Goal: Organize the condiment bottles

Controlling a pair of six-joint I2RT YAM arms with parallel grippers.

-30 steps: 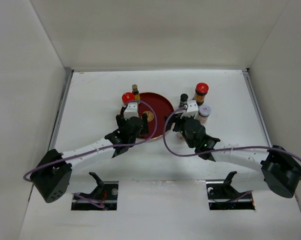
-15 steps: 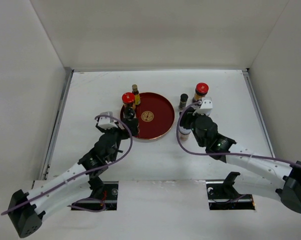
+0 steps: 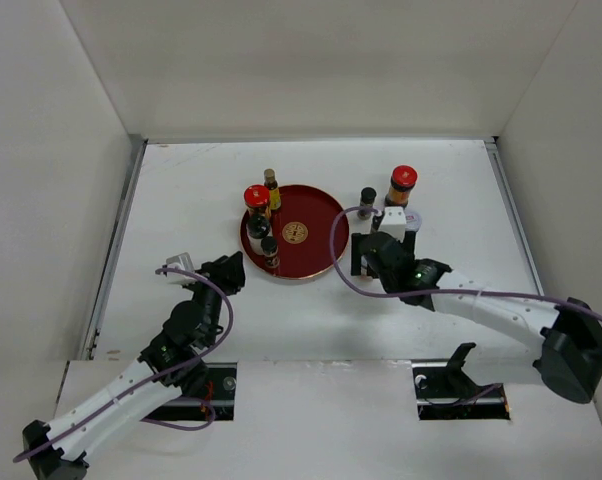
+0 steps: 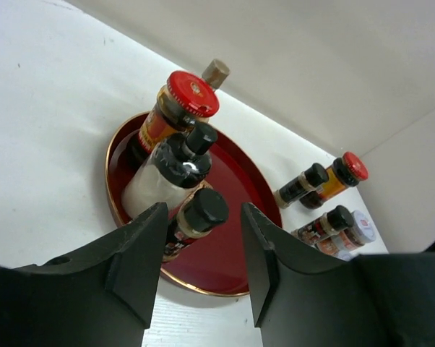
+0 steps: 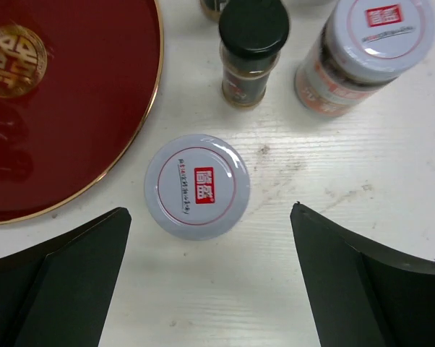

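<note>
The right gripper (image 5: 209, 213) hangs with its fingers spread wide directly over a white-lidded jar (image 5: 196, 186), which stands upright on the table (image 5: 275, 303) just off the rim of the red tray (image 5: 73, 144). The jar's long axis is vertical and points up at the wrist camera. It sits between the two fingers with clear table on either side and touches neither. The tray lies on the side towards the other arm. The right arm is plainly the nearer one, so a straight drop and a squeeze look like the next move, followed by a short carry sideways onto the tray. Beyond the jar stand a black-capped bottle (image 5: 253, 32) and a second white-lidded jar (image 5: 378, 43), near enough that the far finger may brush them. Both white lids carry red Chinese characters inside a thin red ring, too small to read with confidence, and the tray's centre bears a gold Chinese-character medallion. The left gripper (image 4: 203, 210) sits well back from the tray, its fingers narrowly parted and holding nothing. It faces four bottles already grouped on the tray's left side, among them a red-capped jar (image 4: 192, 94). Another red-capped jar (image 3: 403, 180) is on the table to the tray's right.
</note>
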